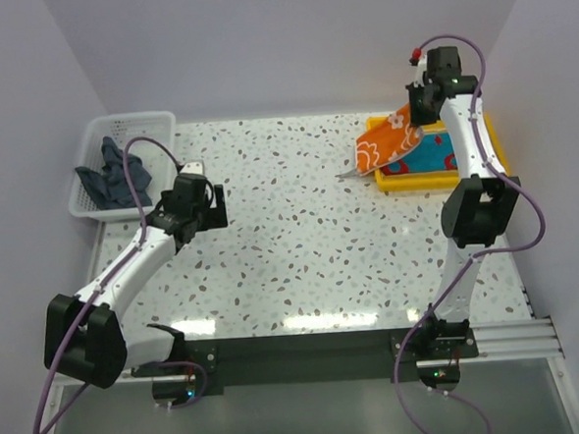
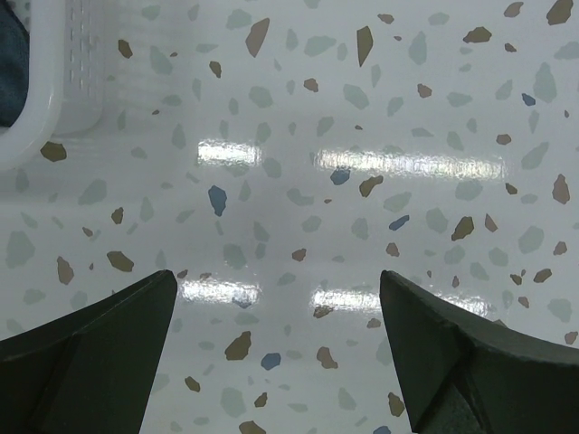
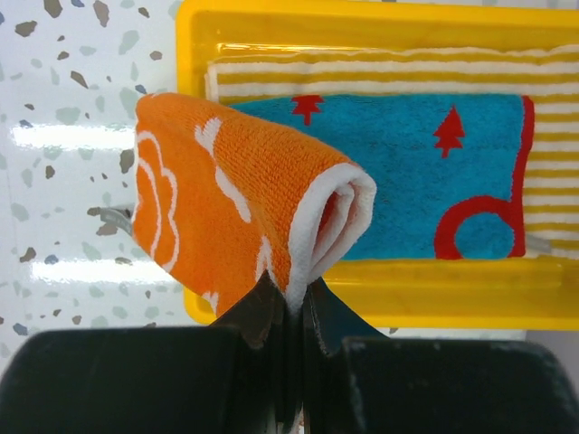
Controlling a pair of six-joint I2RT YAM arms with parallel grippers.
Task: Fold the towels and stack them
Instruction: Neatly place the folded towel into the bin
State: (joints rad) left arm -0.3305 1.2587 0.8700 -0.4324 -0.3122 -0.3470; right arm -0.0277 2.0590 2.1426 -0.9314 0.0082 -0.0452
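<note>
Right fingers [image 3: 258,316] pinch the folded orange towel [image 3: 235,199] just above the yellow tray [image 3: 362,23] (presumably to lay it atop the teal towel [image 3: 398,181] inside); left fingers [image 2: 99,353], well apart from the tray, gape empty.

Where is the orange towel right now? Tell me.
Top view, far right: the orange towel hangs pinched in the right gripper over the yellow tray's left edge, beside the teal towel.
</note>
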